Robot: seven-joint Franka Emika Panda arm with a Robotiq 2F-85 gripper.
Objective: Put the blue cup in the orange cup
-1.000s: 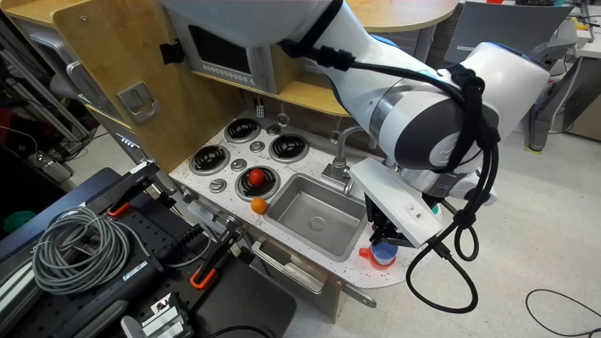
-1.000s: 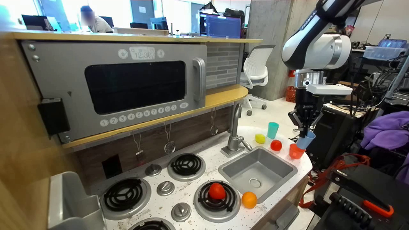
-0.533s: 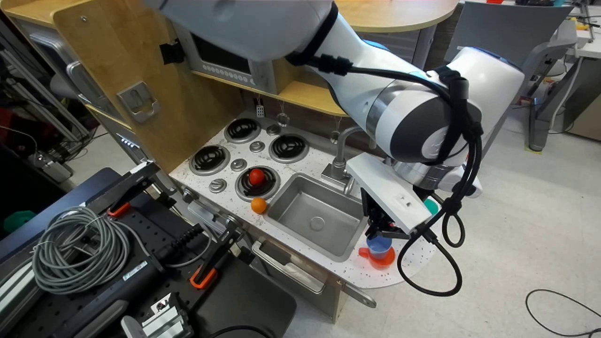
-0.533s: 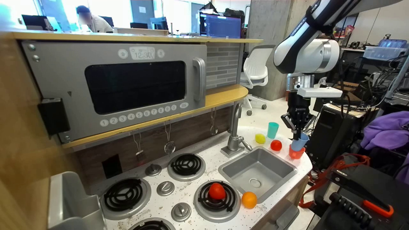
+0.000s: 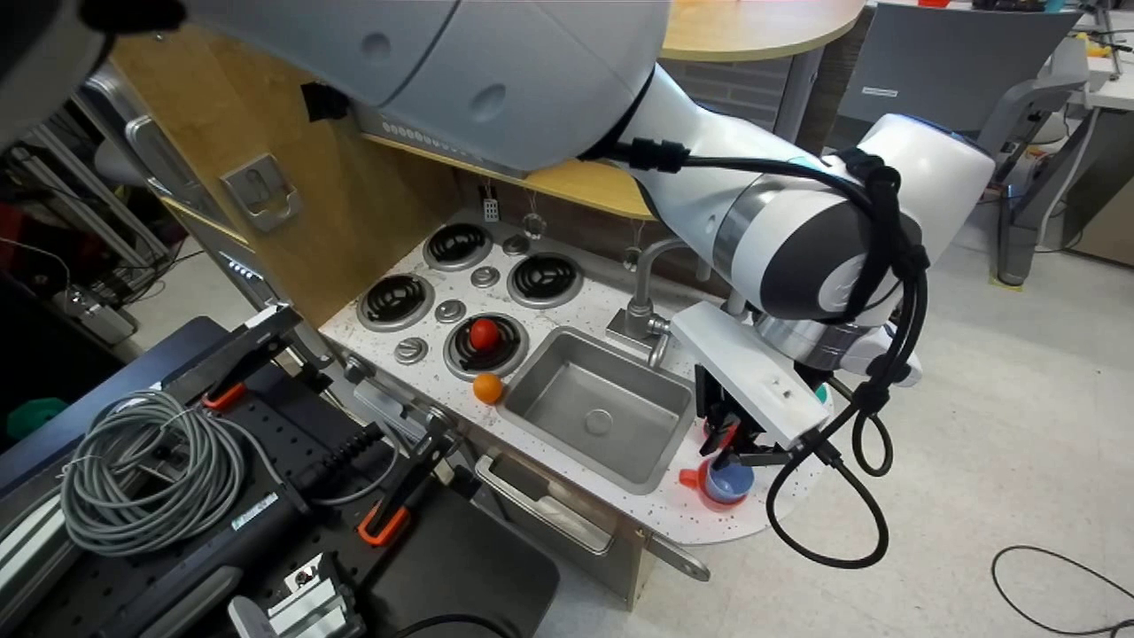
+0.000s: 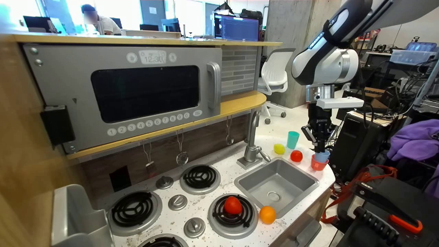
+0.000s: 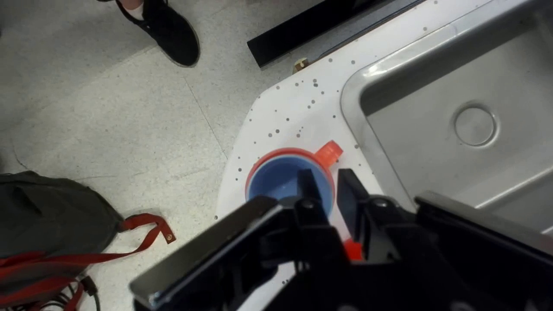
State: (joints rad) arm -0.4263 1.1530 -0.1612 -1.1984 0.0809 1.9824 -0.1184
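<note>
Overlooking pale floor [image 7: 108, 116], speckled counter [image 7: 287, 108] bears blue cup [image 7: 274, 178] inside orange cup [image 6: 319, 166], end effector [image 7: 327, 179] ajar, empty.

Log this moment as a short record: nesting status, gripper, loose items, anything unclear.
status: blue cup nested in orange cup, its rim showing above
orange cup: on the counter, beside the sink
gripper: one finger over the blue cup's opening, the other outside its rim
loose items: red ball, yellow ball and teal cup on the counter; another red ball on a burner; orange ball beside the sink
unclear: whether the fingers grip the blue cup's wall
</note>
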